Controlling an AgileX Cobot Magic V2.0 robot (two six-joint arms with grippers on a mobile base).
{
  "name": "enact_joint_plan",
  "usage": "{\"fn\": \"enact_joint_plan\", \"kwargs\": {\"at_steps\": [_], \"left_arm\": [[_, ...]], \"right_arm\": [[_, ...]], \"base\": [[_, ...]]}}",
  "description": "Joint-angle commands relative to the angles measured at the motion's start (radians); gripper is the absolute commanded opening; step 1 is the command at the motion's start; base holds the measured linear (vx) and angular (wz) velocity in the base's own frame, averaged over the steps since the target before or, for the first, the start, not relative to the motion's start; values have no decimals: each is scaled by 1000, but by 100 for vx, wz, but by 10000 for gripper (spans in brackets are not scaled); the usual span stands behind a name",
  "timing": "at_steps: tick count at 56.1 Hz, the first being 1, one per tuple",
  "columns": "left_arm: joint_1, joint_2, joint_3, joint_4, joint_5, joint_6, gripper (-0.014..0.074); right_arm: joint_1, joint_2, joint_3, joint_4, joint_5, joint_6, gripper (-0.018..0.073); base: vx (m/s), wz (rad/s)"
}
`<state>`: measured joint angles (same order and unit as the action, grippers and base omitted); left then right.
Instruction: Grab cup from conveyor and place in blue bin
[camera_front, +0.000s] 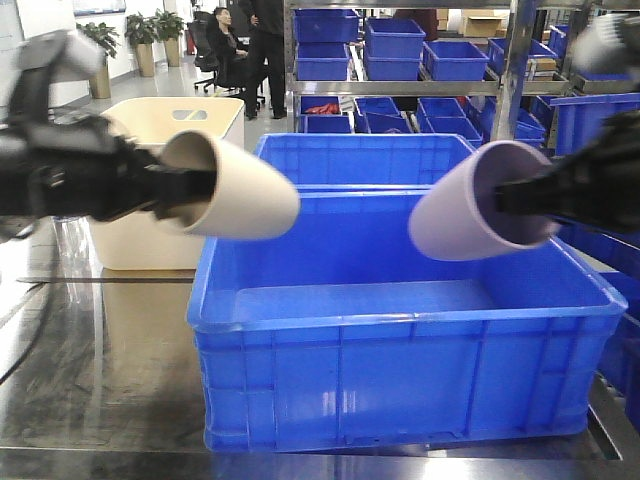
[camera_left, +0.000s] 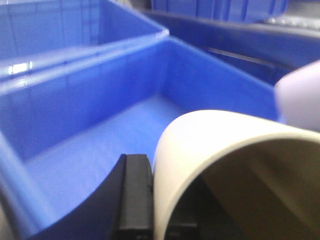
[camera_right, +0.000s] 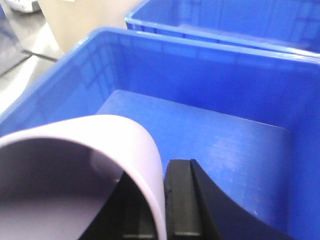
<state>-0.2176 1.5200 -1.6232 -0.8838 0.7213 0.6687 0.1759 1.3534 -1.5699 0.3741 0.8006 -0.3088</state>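
Note:
Two cups hang on their sides over the blue bin (camera_front: 400, 390), mouths facing outward. My left gripper (camera_front: 195, 190) is shut on the rim wall of the cream cup (camera_front: 232, 190), above the bin's left edge. The left wrist view shows one finger outside that cup (camera_left: 220, 135) and one inside, the left gripper (camera_left: 157, 210) pinching its wall. My right gripper (camera_front: 520, 200) is shut the same way on the lilac cup (camera_front: 470, 205) over the bin's right half. In the right wrist view the right gripper (camera_right: 159, 210) clamps the lilac cup (camera_right: 100, 132). The conveyor is out of view.
A cream tub (camera_front: 150, 120) with handle slots stands behind the bin at the left. A second blue crate (camera_front: 360, 155) sits directly behind the bin. Shelves with several blue crates (camera_front: 420, 50) fill the back. Two people (camera_front: 250, 50) are far behind. The bin rests on a steel table (camera_front: 90, 380).

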Motion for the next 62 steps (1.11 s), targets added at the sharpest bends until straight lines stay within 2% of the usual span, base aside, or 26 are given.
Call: {"fn": "enact_joint_plan", "kwargs": {"at_steps": [1,6,14,23,29,34,36,39,42,44,47,50,56,62], "left_arm": [[-24,78,-127,-58,-60,6,15],[-41,161,-202,-59,-53,6,69],[-67,255,-255,-60,-54,50,243],[-72,291,-255,-60,-55,28,471],[-71,279,-258,-63,-37,28,526],[-71,239,-260,-35,3,31,454],[-71,214,-260,-3,18,29,377],[-71,178,-260,56,48,26,238],[-71,133,-260,122,78,2,71],[-68,96,-258,175,100,-25,-10],[-50,36,-236,208,112,-93,-9],[-23,-26,-186,223,109,-127,-6],[13,-175,-40,237,79,-98,-4],[22,-351,206,249,-3,-29,-3]], "right_arm": [[11,86,-113,4,-81,-12,-6],[11,171,-154,3,-83,-23,17],[11,247,-155,4,-107,-23,124],[11,272,-154,4,-115,-22,351],[10,257,-154,4,-116,-11,486],[10,223,-154,-1,-97,-7,470],[10,206,-154,-5,-83,-7,430],[10,174,-154,-16,-44,2,319],[10,134,-154,-52,13,26,140],[10,99,-154,-90,49,45,5],[10,44,-148,-141,93,77,-15],[10,-38,-110,-189,94,110,-15],[10,-234,42,-271,21,131,-11],[10,-470,273,-309,-106,130,-9]], "base": [[0,0],[0,0],[0,0],[0,0],[0,0],[0,0],[0,0],[0,0],[0,0],[0,0],[0,0],[0,0],[0,0],[0,0]]}}
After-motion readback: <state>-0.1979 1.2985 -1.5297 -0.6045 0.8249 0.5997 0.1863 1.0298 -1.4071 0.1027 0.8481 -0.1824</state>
